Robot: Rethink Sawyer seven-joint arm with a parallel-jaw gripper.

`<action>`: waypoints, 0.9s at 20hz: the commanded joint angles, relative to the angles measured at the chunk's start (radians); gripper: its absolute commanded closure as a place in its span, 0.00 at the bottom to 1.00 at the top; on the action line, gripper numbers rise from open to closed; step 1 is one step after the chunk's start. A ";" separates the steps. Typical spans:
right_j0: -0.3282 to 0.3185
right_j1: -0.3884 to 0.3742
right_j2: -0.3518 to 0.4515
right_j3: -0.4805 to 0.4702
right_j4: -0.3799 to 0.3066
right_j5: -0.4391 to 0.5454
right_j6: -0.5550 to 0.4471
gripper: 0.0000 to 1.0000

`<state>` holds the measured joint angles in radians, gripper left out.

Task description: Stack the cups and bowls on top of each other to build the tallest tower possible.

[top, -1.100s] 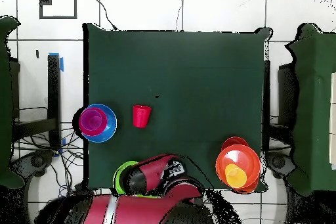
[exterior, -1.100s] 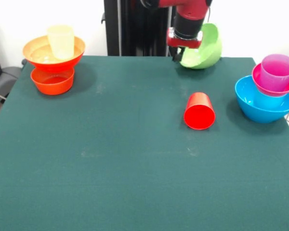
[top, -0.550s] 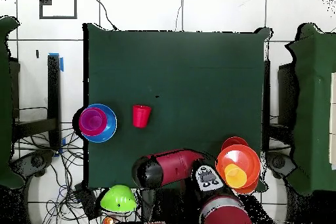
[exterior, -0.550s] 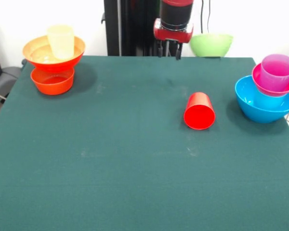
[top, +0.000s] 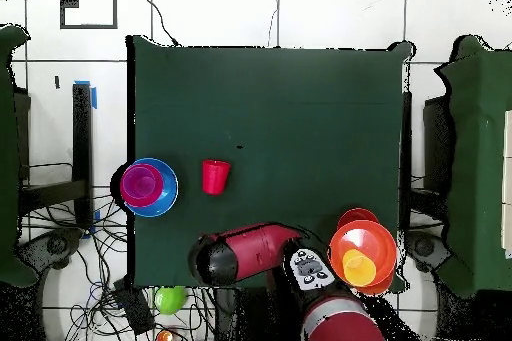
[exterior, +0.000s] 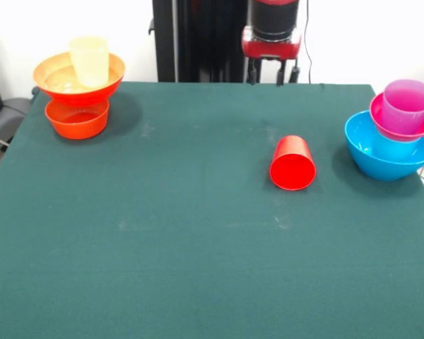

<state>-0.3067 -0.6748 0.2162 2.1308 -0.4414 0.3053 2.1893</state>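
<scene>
well, your gripper [exterior: 272, 76] hung empty at the table's [exterior: 198, 233] back edge, fingers apart. the red cup [exterior: 292, 163] lay on its side, and a green bowl [top: 171, 300] sat on the floor.

This is a robotics lab or test cell. A square table [top: 270, 107] covered in dark green felt stands alone on a white tiled floor [top: 340, 12] with dark grout lines, before a plain white wall [exterior: 367, 35]. A red and black robot arm [top: 245, 254] rises from a black pedestal [exterior: 198, 39] at one edge of the table. Loose cables [top: 60, 242] trail over the floor beside that edge, and a black square [top: 88, 5] is marked out on the tiles beyond the far corner. Further green-covered surfaces [top: 480, 157] stand to both sides
</scene>
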 commanded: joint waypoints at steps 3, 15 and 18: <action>0.024 -0.162 0.225 0.170 0.123 0.021 0.061 0.00; 0.045 -0.063 0.062 -0.110 0.081 0.149 0.021 0.00; 0.070 -0.110 -0.052 -0.169 0.055 0.142 0.086 0.00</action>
<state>-0.2690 -0.7809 0.2859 2.1677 -0.3623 0.3346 2.1893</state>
